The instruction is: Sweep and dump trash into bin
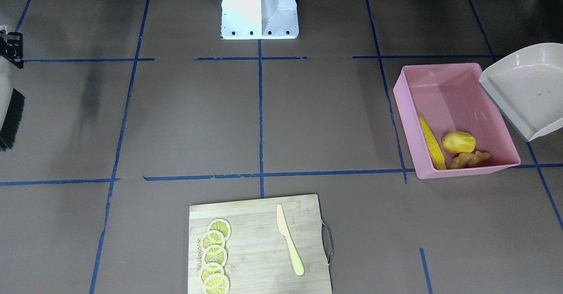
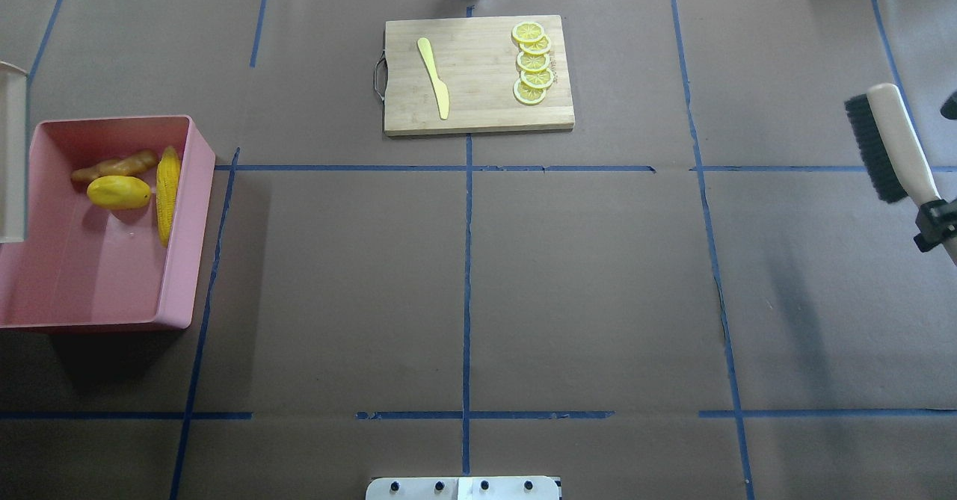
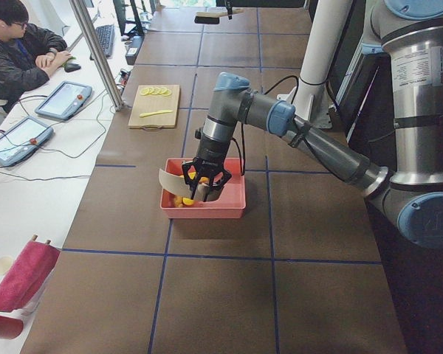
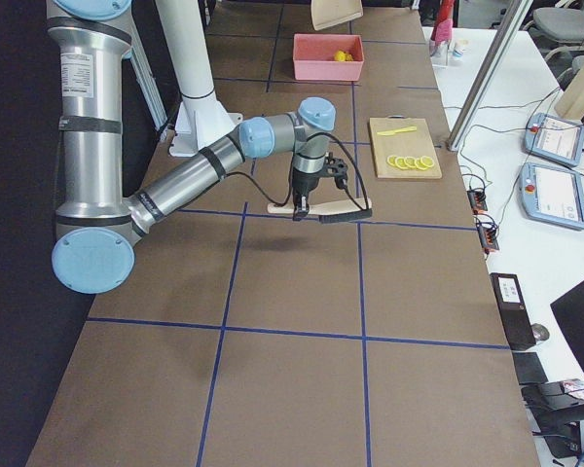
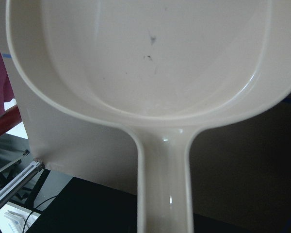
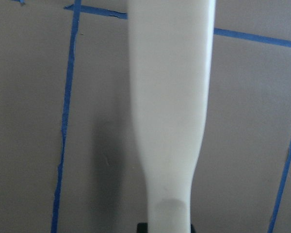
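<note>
- Far left: the beige dustpan (image 1: 523, 87) hangs tilted at the outer rim of the pink bin (image 2: 183, 223). The left gripper (image 3: 203, 183) is closed on its handle; a loose hold would let the pan drop onto the bin.
- In the bin: the corn cob (image 2: 167, 193), the yellow lump (image 2: 118, 192) and the ginger root (image 2: 114, 166) lie bunched at one end, so the dumping looks done. A careless pull-away could catch the bin's wall and shove or tip it, spilling them.
- Centre: lemon slices (image 2: 532, 63) and a pale knife (image 2: 434, 78) rest on the cutting board (image 2: 478, 104). They are not trash, and a stray sweep would drag them off.
- Right: the right gripper (image 2: 934, 223) is clamped on the brush (image 2: 886, 141), held above the surface (image 2: 598, 283). A hard set-down could twist the handle in its grip.
</note>
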Tool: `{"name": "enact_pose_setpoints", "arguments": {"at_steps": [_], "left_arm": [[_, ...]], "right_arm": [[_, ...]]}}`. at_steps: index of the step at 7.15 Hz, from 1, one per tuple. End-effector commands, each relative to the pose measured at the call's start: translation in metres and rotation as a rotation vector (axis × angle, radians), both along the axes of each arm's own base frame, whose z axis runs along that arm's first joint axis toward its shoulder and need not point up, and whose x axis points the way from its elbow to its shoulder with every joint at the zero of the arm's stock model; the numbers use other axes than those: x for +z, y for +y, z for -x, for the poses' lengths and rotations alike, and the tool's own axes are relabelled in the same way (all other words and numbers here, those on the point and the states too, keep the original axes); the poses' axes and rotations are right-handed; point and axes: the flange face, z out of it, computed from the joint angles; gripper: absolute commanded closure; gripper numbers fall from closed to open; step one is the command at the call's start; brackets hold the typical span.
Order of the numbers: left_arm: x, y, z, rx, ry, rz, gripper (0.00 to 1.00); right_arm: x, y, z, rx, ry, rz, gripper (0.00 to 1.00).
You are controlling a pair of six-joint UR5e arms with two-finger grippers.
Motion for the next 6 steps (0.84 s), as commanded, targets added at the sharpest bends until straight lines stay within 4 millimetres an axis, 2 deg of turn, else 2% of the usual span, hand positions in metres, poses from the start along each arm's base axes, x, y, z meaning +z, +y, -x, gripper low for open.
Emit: {"name": "enact_pose_setpoints", "arguments": {"at_steps": [1,4,6], "left_arm": [[-0.014,-0.002,-0.020,0.052,0.183,0.055,1.00],[-0.028,0.007,-0.038,0.064,0.421,0.135,1.00],[-0.063,-0.002,-0.049,0.005,0.570,0.178,0.99]], "right_arm": [[0.044,0.014,-0.003,0.051,-0.039,0.073,1.00],[0.060,0.011,0.007,0.038,-0.089,0.156,1.00],[0.074,0.010,0.018,0.025,-0.103,0.211,1.00]]}}
